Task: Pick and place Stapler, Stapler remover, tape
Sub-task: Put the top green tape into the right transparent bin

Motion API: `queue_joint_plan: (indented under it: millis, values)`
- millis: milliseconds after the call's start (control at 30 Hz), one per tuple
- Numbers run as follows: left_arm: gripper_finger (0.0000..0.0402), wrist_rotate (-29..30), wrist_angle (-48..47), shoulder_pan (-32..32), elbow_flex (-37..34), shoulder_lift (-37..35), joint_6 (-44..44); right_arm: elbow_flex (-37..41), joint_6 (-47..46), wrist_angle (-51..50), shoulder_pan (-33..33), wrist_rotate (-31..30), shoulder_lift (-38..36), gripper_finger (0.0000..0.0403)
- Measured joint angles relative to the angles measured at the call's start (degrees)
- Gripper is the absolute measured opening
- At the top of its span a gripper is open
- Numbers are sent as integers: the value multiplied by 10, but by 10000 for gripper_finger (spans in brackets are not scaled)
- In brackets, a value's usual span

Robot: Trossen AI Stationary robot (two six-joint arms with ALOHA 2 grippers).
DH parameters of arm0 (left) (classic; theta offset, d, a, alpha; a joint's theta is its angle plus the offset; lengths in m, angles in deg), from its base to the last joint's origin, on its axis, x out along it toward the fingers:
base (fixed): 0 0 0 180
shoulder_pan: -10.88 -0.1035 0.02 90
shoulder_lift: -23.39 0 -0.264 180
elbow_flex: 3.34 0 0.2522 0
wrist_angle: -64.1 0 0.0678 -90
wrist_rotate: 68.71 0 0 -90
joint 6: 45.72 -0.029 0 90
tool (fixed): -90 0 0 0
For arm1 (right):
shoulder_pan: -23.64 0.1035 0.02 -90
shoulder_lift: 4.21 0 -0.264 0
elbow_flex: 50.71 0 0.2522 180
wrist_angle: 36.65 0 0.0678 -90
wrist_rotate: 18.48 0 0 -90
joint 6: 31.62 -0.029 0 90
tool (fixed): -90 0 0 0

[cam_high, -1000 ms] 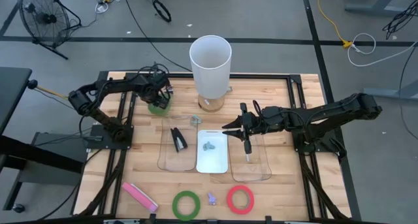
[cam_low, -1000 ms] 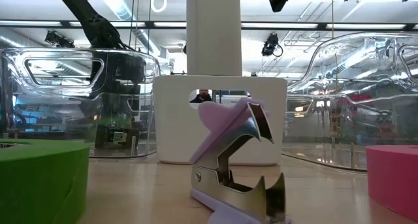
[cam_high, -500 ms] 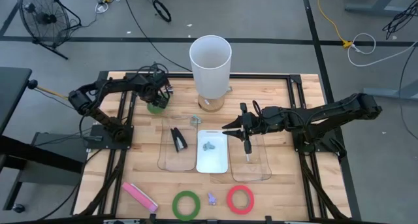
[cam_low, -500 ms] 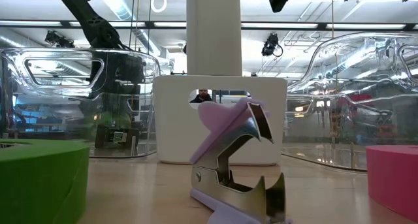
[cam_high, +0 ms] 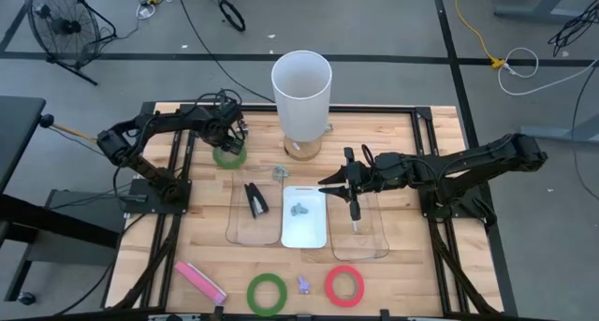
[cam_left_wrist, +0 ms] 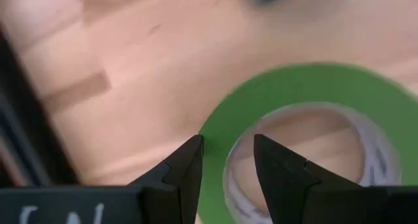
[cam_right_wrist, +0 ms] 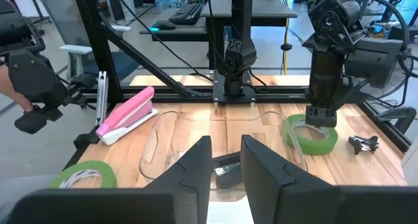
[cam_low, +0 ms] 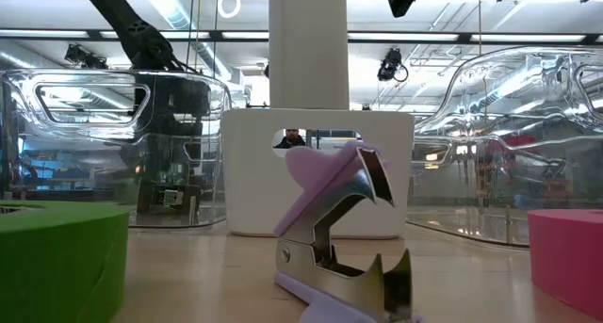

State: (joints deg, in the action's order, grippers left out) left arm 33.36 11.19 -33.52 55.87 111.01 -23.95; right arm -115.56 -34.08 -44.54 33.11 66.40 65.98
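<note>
Left gripper (cam_left_wrist: pixel 227 160) at far left of table, fingers narrowly parted, straddling rim of green tape (cam_left_wrist: pixel 307 106) lying flat on wood; one finger outside ring, other inside. Not clamped, as far as visible. Right gripper (cam_high: pixel 348 182) hovers over right clear tray (cam_high: pixel 360 229), fingers slightly apart, empty.

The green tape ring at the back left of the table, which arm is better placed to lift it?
The left. Its gripper already straddles the green tape ring's wall, one jaw inside, one outside, not closed on it. The right gripper hangs over the trays mid-table, farther away.
</note>
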Motion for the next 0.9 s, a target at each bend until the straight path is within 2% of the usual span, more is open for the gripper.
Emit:
queue_joint_plan:
  millis: [367,567,900]
  values:
    - [143,8,2,0,6,6,-4,0,0,-6,0,0,0,81]
    - [144,43,-4,0,6,6,-18,0,1,-9,0,0,0,81]
    - [194,42,-5,2,6,6,-25,0,1,-9,0,0,0,81]
